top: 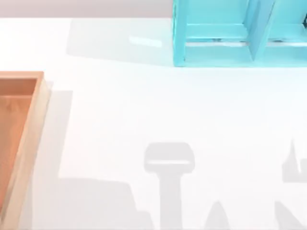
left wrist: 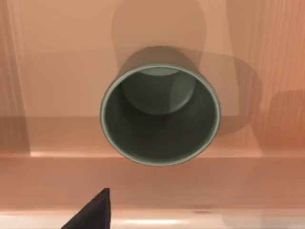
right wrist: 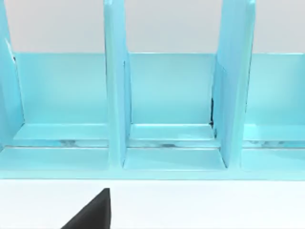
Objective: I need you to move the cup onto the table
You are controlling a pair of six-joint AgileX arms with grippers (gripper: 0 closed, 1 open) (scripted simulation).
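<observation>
In your left wrist view, a black finger tip (left wrist: pixel 93 212) of the left gripper sits closest to the camera, and from this single tip you cannot tell if the left gripper is wide or narrow. Just beyond it runs the low wooden wall of the tray (left wrist: pixel 57 183), and behind this wall the cup (left wrist: pixel 160 114) stands upright on the tray floor, its open mouth turned to the camera, so you look down to its round bottom. The cup is inside the tray, not on the table. In your right wrist view, a black finger tip (right wrist: pixel 93 212) of the right gripper is nearest; for the right gripper also you cannot tell how far it is opened. Past it lies the white table (right wrist: pixel 200 205), then the turquoise shelf unit (right wrist: pixel 171 109) with upright dividers between its compartments. From above, the table (top: pixel 144 110) carries the tray (top: pixel 33 134) at 9 o'clock against the left edge, and the shelf unit (top: pixel 216 52) at about 1 o'clock, at the far side.
</observation>
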